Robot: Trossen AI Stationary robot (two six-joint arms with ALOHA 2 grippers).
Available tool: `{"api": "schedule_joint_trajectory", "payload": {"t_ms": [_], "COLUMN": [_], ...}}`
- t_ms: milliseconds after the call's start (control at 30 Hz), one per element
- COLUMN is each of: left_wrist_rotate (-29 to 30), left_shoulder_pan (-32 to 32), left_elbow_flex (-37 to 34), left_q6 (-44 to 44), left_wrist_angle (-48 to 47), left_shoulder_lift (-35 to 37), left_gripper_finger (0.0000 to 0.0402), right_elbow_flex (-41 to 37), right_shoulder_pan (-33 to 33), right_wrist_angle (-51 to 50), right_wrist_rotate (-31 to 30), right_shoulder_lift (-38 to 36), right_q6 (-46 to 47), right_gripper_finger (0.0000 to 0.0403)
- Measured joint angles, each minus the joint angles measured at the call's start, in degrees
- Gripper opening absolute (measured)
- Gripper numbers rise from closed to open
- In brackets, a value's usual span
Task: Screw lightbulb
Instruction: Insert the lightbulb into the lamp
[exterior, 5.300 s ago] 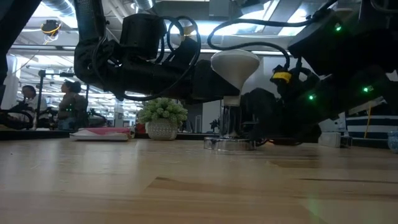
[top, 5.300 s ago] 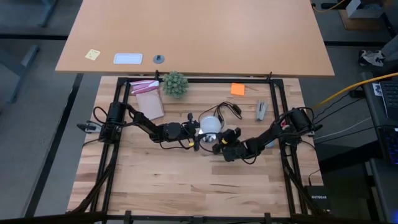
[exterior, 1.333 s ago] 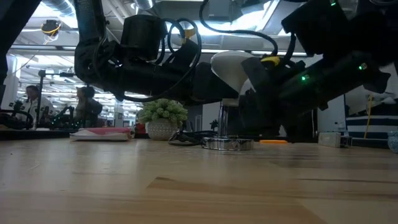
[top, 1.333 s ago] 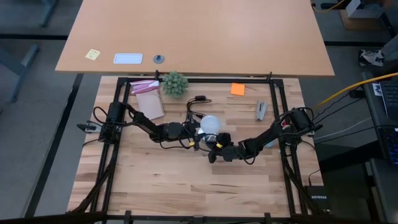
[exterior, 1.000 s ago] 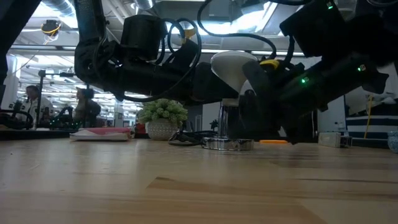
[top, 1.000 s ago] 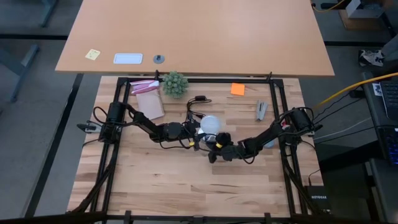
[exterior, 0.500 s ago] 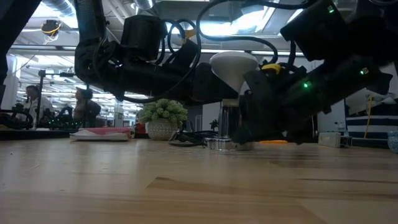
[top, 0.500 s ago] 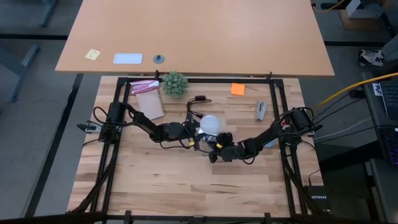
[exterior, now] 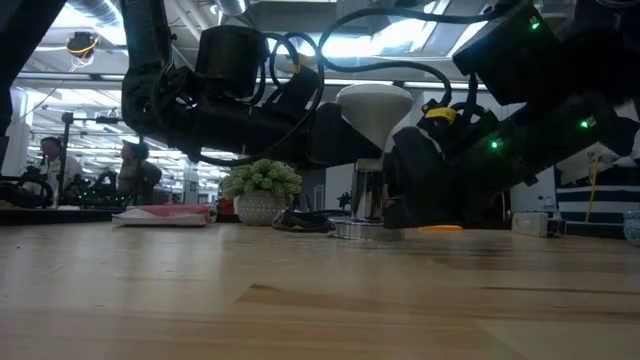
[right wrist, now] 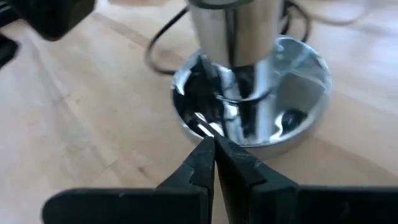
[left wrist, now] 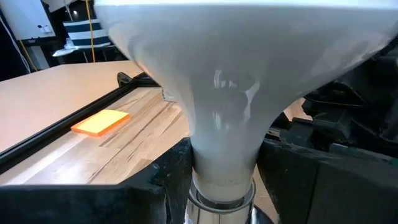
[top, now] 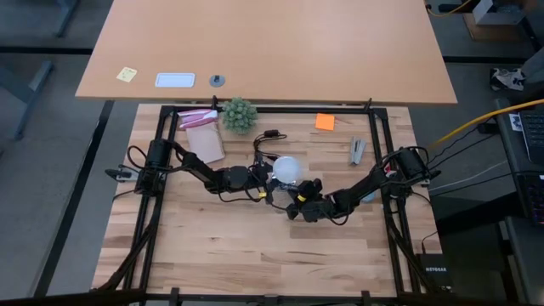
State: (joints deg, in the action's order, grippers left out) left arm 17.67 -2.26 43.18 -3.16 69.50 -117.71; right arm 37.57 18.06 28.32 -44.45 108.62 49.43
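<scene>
The white lightbulb stands upright, dome up, with its narrow base in the silvery socket. The socket's round disc lies on the wooden table. My left gripper reaches in level from the table's left and holds the bulb. My right gripper comes from the right, slanting down. It is shut, with its tips at the disc's rim. The socket's black cord runs off toward the far edge. My left gripper pinches the bulb's narrow neck between its two fingers, just above the screw base. It comes level from the table's left. The bulb stands upright, its base in the socket's silvery sleeve. My right gripper has its shut fingertips against the near rim of the socket's silvery disc. The fingers slant down from the table's right and near side. The disc lies on the table.
At the far side stand a small green plant, a pink and brown booklet, an orange note and a grey object. The near half of the table is bare wood. People sit in the room behind.
My right gripper has kept its place at the socket's disc but has turned at the wrist and tipped, still shut. My left gripper and the bulb have kept still.
</scene>
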Motion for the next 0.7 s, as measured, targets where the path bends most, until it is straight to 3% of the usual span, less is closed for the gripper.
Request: {"api": "schedule_joint_trajectory", "payload": {"t_ms": [400, 700], "left_wrist_rotate": [-1.40, -0.92], "left_shoulder_pan": [-0.24, -0.20], "left_elbow_flex": [-0.02, -0.02], "left_q6": [0.50, 0.51], "left_wrist_angle": [-0.44, -0.45], "left_shoulder_lift": [-0.04, -0.04], "left_gripper_finger": [0.0159, 0.0159], "right_elbow_flex": [-0.08, -0.08], "right_shoulder_pan": [-0.20, 0.51], "right_wrist_angle": [-1.21, -1.23], "right_wrist_rotate": [-7.96, -8.02], "right_shoulder_lift": [0.02, -2.06], "right_q6": [-0.04, -1.52], "right_gripper_finger": [0.0024, 0.0024]}}
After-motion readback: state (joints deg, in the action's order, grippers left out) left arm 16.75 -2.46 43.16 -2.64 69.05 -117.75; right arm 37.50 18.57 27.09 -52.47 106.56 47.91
